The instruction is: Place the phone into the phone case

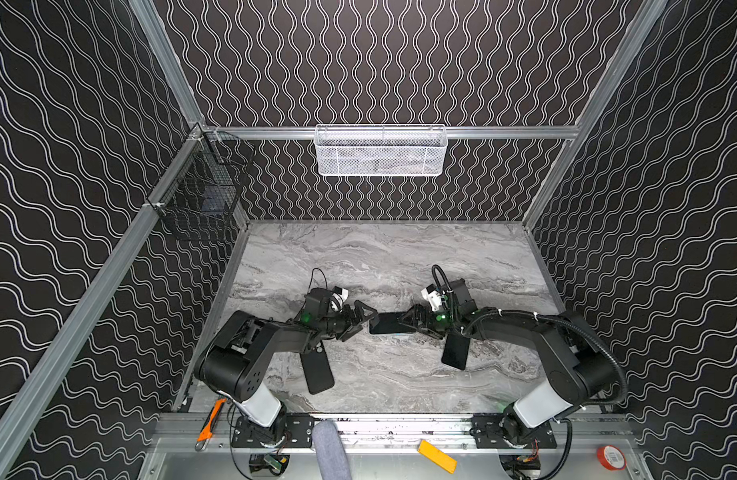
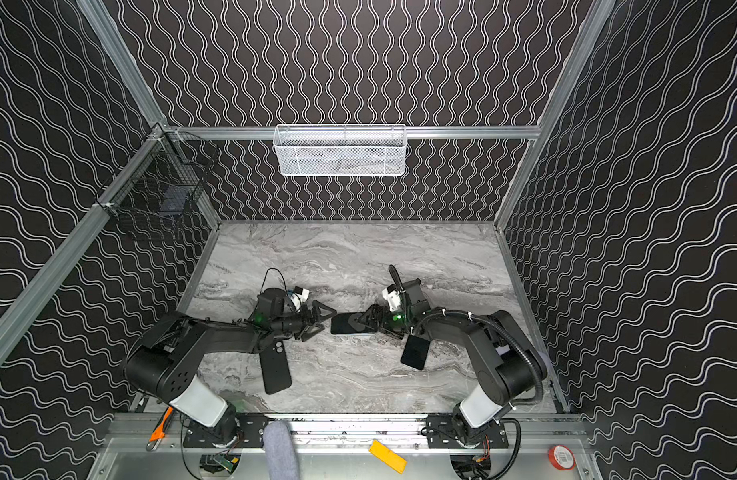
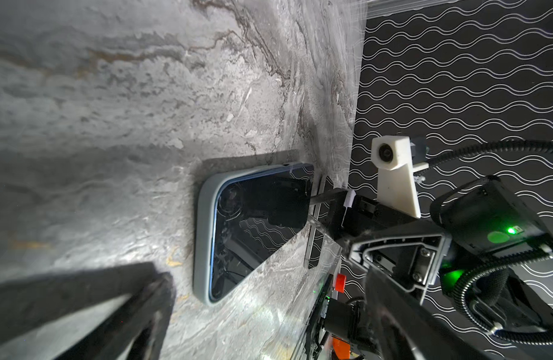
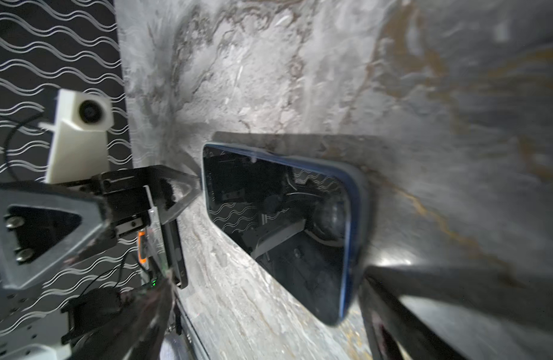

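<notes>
1. In both top views the phone lies flat and screen up on the table. It is at the centre of the frame, with its long side running left to right.
2. The wrist views show that the blue-edged phone sits inside a light grey case. The case's rim wraps the corners at the phone's left end, but at the right end the phone's blue side shows. I cannot tell whether the phone is pressed fully home.
3. The left end effector is left of centre with its jaws spread wide, and it holds nothing. One fingertip is just beside the phone's left end, and I cannot tell whether it touches.
4. The right end effector is right of centre, also with its jaws spread wide, and it overlaps the phone's right end. I cannot tell whether its fingers touch the phone or case.
5. A black phone-shaped piece lies on the table in the lower left, partly under the left arm.
6. A second dark piece lies to the lower right of centre, under the right arm.
</notes>
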`<state>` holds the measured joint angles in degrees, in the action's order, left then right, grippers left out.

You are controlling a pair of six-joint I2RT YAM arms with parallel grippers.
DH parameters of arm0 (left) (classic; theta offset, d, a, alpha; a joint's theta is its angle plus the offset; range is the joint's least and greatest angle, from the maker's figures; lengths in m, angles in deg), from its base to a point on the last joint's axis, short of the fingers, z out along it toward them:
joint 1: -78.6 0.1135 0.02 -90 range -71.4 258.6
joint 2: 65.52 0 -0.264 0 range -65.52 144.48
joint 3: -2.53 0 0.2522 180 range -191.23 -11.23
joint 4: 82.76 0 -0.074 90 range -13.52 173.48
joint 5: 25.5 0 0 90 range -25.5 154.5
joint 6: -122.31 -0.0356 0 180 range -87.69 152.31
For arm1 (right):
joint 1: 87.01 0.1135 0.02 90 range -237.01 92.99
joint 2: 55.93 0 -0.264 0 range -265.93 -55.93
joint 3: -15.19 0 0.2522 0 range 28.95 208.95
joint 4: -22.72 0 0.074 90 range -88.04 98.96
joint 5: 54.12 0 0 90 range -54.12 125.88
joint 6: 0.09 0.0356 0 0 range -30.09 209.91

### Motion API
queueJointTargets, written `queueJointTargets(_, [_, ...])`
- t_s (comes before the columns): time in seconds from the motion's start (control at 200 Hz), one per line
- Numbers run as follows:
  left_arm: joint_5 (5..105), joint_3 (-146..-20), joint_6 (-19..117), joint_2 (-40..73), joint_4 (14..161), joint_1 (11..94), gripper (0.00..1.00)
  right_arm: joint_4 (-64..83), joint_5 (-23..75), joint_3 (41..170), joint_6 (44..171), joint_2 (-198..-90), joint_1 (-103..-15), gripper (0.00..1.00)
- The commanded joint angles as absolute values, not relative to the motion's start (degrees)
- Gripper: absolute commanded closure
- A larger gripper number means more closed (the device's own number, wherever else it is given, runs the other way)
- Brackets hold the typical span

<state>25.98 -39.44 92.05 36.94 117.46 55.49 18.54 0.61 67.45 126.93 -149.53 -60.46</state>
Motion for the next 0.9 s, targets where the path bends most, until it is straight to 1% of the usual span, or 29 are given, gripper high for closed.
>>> queueJointTargets(0.0, [26.2,-40.0,92.2,37.8,120.2,55.2,0.02,20.4,-1.2,66.8,128.3,-151.1,-60.6,0.05])
queueJointTargets(0.4, [26.4,-39.6,93.8,40.1,124.1,54.2,0.02,25.2,-3.4,65.6,130.1,-150.9,-61.5,0.05])
queueJointTargets(0.526, [26.5,-39.2,93.5,38.9,123.3,54.2,0.01,23.9,-2.1,66.1,130.0,-151.7,-61.6,0.06])
queueJointTargets(0.681, [26.4,-38.6,94.9,37.9,126.2,54.2,0.02,22.7,-0.6,66.5,129.9,-154.3,-61.6,0.07])
queueJointTargets(0.891, [25.3,-38.7,96.5,37.4,129.6,54.2,0.13,21.6,0.9,66.7,129.3,-156.2,-61.6,0.08])
